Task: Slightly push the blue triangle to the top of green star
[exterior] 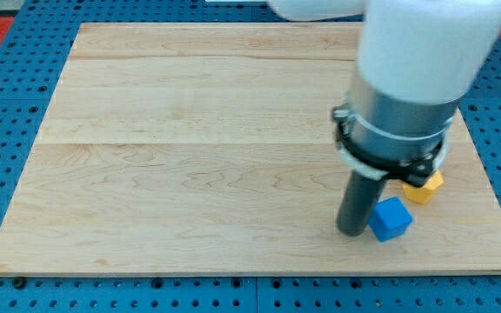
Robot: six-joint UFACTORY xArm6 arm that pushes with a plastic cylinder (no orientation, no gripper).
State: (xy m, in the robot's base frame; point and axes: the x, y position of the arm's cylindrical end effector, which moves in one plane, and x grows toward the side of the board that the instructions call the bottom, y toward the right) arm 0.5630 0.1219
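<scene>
A blue block [391, 218], cube-like in shape, lies near the board's bottom right. My tip [352, 231] rests on the board right against the blue block's left side. A yellow block [424, 187] sits just up and right of the blue block, partly hidden under the arm's grey collar. No green star and no blue triangle shape can be made out in this view; the arm's white body [424, 43] hides part of the board's right side.
The wooden board [190, 148] lies on a blue pegboard surface [7, 104]. The board's bottom edge runs close below the blue block and the tip.
</scene>
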